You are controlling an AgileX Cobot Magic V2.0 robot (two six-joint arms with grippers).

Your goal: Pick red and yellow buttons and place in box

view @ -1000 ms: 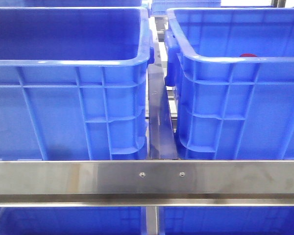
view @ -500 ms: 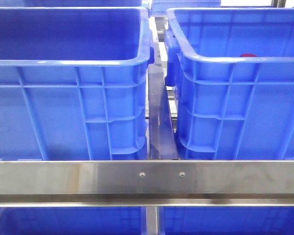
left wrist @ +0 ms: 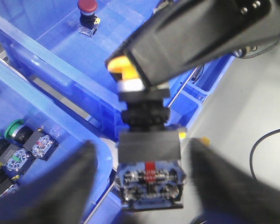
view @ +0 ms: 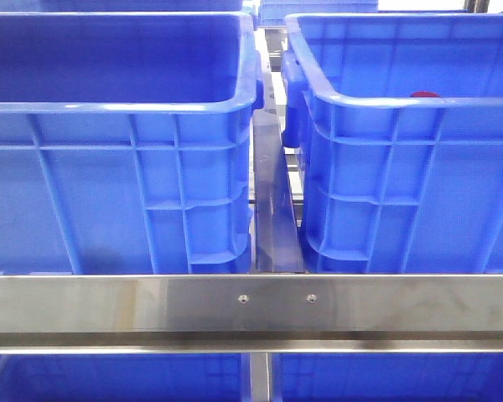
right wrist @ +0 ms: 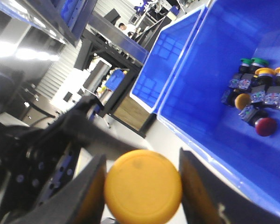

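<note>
My right gripper (right wrist: 143,186) is shut on the cap of a yellow button (right wrist: 143,185). In the left wrist view its black fingers (left wrist: 186,37) hold that yellow button (left wrist: 149,154) by the head, with the dark contact block hanging down. My left gripper (left wrist: 147,186) stands open around that block, with a gap on each side. A red button (left wrist: 87,5) stands alone in a blue box (left wrist: 60,70). Its red top (view: 425,94) peeks over the rim of the right crate (view: 402,105). Neither gripper shows in the front view.
A second blue crate (view: 117,107) stands on the left behind a steel rail (view: 251,306). One crate (right wrist: 210,107) holds several buttons: green, yellow and a red one (right wrist: 265,126). Green buttons (left wrist: 14,130) lie in the near crate. Grey floor and a cable (left wrist: 266,144) show beyond.
</note>
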